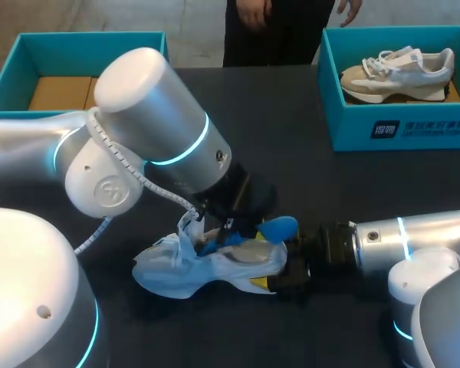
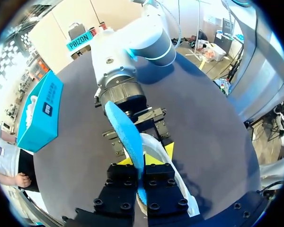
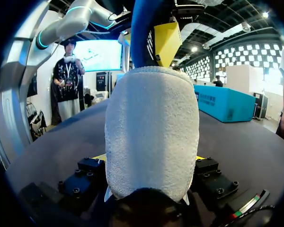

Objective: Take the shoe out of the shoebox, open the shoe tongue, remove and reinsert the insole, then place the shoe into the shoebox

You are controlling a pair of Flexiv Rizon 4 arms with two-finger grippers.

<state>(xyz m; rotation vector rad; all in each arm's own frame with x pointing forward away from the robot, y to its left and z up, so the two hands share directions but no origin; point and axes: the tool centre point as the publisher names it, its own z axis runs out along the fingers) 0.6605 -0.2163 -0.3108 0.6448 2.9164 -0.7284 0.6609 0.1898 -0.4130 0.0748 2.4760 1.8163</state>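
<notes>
Shoe lies on the near part of the dark bench. It is a pale blue-white sneaker of soft, crumpled fabric. Its long axis runs across the bench, toe toward my left side and heel toward my right. The right end effector is clenched on the heel. In the right wrist view the heel's nubbly, towel-like white back fills the space between the fingers, one pressing each side.

Just above the shoe's opening, the left end effector comes down from the bulky silver left arm. It grasps the insole, a thin, smooth, bright blue sheet with a rounded end. In the left wrist view the insole stands on edge, pinched between the black finger blocks and stretching toward the right arm.

At the far right corner a teal cardboard shoebox holds a beige-and-white sneaker with white laces. At the far left stands a second teal shoebox with a brown liner.
</notes>
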